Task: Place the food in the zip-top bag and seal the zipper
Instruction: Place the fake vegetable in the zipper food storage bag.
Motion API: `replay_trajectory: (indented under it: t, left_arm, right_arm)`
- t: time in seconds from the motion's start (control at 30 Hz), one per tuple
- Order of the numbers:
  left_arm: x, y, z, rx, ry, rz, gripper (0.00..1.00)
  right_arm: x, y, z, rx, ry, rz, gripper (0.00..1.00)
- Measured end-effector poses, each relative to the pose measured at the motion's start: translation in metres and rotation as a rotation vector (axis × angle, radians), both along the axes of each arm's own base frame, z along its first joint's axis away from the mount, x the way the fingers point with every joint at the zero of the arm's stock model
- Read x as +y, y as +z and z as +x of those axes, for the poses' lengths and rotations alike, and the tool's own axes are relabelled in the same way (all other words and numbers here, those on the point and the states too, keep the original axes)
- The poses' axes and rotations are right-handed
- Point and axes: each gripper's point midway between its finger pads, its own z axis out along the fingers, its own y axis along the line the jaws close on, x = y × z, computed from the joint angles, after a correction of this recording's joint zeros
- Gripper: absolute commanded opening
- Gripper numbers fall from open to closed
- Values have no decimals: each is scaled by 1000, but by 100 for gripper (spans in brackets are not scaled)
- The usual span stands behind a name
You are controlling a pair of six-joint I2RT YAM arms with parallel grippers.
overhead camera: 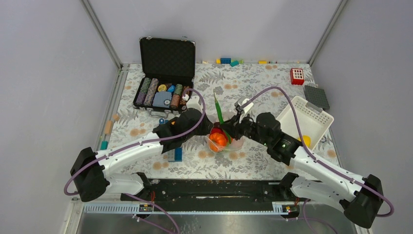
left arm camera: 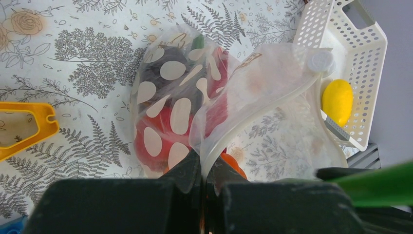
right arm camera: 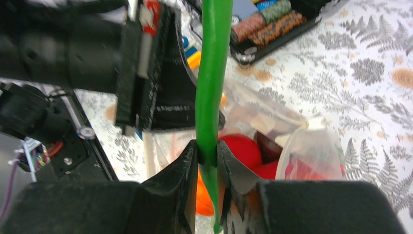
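Note:
The clear zip-top bag (left arm camera: 175, 97) with cream dots lies mid-table (overhead camera: 221, 142), holding red and orange food (overhead camera: 218, 138). My left gripper (left arm camera: 208, 168) is shut on the bag's zipper strip (left arm camera: 263, 109) and holds the mouth up. My right gripper (right arm camera: 208, 155) is shut on a long green pod (right arm camera: 213, 73), which stands upright over the open bag (right arm camera: 292, 141); the pod also shows in the top view (overhead camera: 218, 108). Red pieces (right arm camera: 243, 148) and an orange piece (right arm camera: 204, 195) sit below the right fingers. A yellow piece (left arm camera: 337, 101) lies in the white basket (left arm camera: 341, 29).
An open black case with poker chips (overhead camera: 163, 92) stands behind the left arm. The white basket (overhead camera: 307, 119) sits at the right. A red block (overhead camera: 297, 76), a grey plate (overhead camera: 316, 96) and toy blocks (overhead camera: 229, 61) lie at the back. An orange toy piece (left arm camera: 24, 126) lies left.

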Motion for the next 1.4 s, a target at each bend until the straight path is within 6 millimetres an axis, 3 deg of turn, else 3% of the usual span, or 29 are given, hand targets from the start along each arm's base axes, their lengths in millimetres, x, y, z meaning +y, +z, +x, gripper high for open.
replay_trajectory:
  t: [0.23, 0.37, 0.4, 0.43, 0.63, 0.8, 1.13, 1.23, 1.4]
  left_arm:
    - [3, 3, 3, -7, 17, 9, 0]
    - [4, 1, 2, 0, 19, 17, 0]
    - [4, 1, 2, 0, 19, 17, 0]
    - [4, 1, 2, 1, 19, 17, 0]
    - [4, 1, 2, 1, 20, 16, 0]
    - [4, 1, 2, 2, 20, 16, 0]
    - [4, 1, 1, 0, 16, 17, 0]
    - [4, 2, 1, -5, 8, 18, 0]
    - [0, 8, -2, -29, -33, 1, 0]
  right_arm:
    - [-8, -55, -4, 19, -30, -87, 0]
    - [-12, -66, -3, 16, -47, -104, 20]
    - [-12, -65, -3, 13, -48, -101, 32]
    - [-11, -64, -3, 9, -48, -96, 37]
    - [-12, -58, -5, 4, -48, -74, 51]
    - [-12, -45, -5, -8, -47, -62, 53]
    - [14, 18, 10, -116, 1, -35, 49]
    - [24, 20, 18, -112, 8, -63, 44]
    - [34, 0, 27, -39, 10, -134, 43]
